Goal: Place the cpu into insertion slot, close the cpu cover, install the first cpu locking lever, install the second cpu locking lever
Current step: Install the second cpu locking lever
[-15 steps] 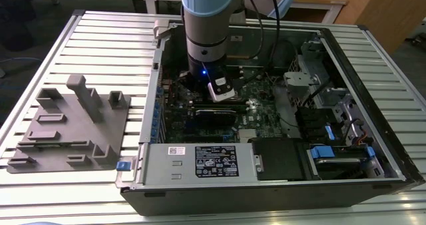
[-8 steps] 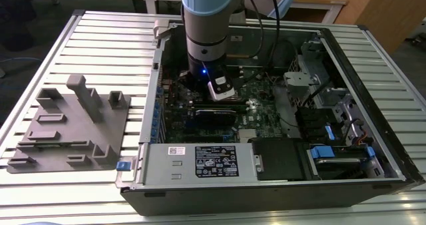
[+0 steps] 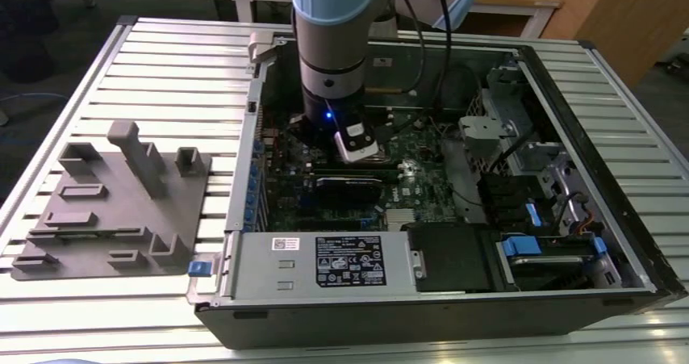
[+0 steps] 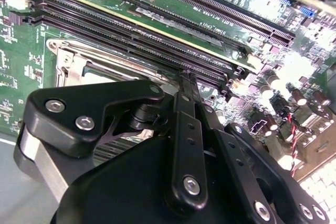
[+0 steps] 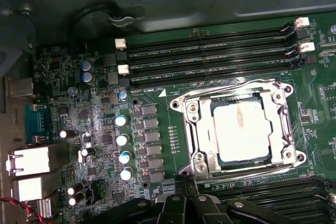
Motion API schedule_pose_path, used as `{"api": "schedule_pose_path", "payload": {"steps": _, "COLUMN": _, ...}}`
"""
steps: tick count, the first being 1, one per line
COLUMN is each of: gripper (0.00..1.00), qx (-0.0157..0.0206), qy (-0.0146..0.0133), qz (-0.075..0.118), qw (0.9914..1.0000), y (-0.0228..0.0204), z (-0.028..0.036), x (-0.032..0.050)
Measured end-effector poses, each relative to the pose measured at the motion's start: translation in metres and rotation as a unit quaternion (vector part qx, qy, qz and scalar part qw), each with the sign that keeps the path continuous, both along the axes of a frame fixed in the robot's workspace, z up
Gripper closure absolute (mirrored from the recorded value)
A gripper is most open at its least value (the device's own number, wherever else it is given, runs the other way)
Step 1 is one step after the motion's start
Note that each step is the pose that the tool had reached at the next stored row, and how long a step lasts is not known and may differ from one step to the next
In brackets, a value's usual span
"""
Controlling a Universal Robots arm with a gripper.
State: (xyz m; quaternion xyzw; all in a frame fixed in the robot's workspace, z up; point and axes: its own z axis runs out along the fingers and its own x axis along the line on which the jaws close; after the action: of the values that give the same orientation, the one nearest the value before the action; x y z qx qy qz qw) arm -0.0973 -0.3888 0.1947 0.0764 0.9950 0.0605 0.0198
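**A:** PSU [image 3: 323,261] sits closest, front of the case [image 3: 624,178]. Rest, from the exterior view's left?

**B:** Grey jig [image 3: 113,202] on the table [image 3: 64,315], close beside the case. Then the arm [image 3: 334,49], reaching straight down into the case over the board [image 3: 431,178]. Drive bays w/ blue tabs [image 3: 519,245] are at the exterior view's right.

**A:** Gripper?

**B:** Gripper [image 4: 185,80] is pinched narrow. The fingertips [image 4: 187,85] meet and nothing is between them. It's low over the board, w/ the tips just beside the cover's [image 4: 73,64] edge. Touching or not, can't tell.

**A:** Where's the cpu?

**B:** In the first wrist view the cpu [image 5: 241,132] lies flat in the slot, silver top up, w/ a faint brownish smear down the middle. The slot itself is hidden under the chip and frame.

**A:** Cover?

**B:** Cover [image 5: 195,124] is down flat around the chip, which shows through its window. Wire levers [image 5: 231,84] run along its edges. Latched or not, can't tell.

**A:** What's around it?

**B:** A row of caps [image 5: 122,140] is to one side. Long RAM slots [image 5: 210,56], just one stick in them, run beside the cover. The gripper [image 5: 185,181] is at the opposite edge.
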Motion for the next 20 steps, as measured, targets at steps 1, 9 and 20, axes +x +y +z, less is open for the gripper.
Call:
{"api": "schedule_pose_path", "payload": {"steps": 1, "gripper": 0.89, "qx": 0.0, "qy": 0.0, "qz": 0.0, "qw": 1.0, "y": 0.0, "z": 0.0, "x": -0.0001}}
{"api": "schedule_pose_path", "payload": {"steps": 9, "gripper": 0.89, "qx": 0.0013, "qy": -0.0002, "qz": 0.0, "qw": 1.0, "y": 0.002, "z": -0.0002, "x": -0.0002}}
{"api": "schedule_pose_path", "payload": {"steps": 20, "gripper": 0.89, "qx": 0.0011, "qy": 0.0, "qz": 0.0, "qw": 1.0, "y": 0.0019, "z": 0.0002, "x": -0.0003}}
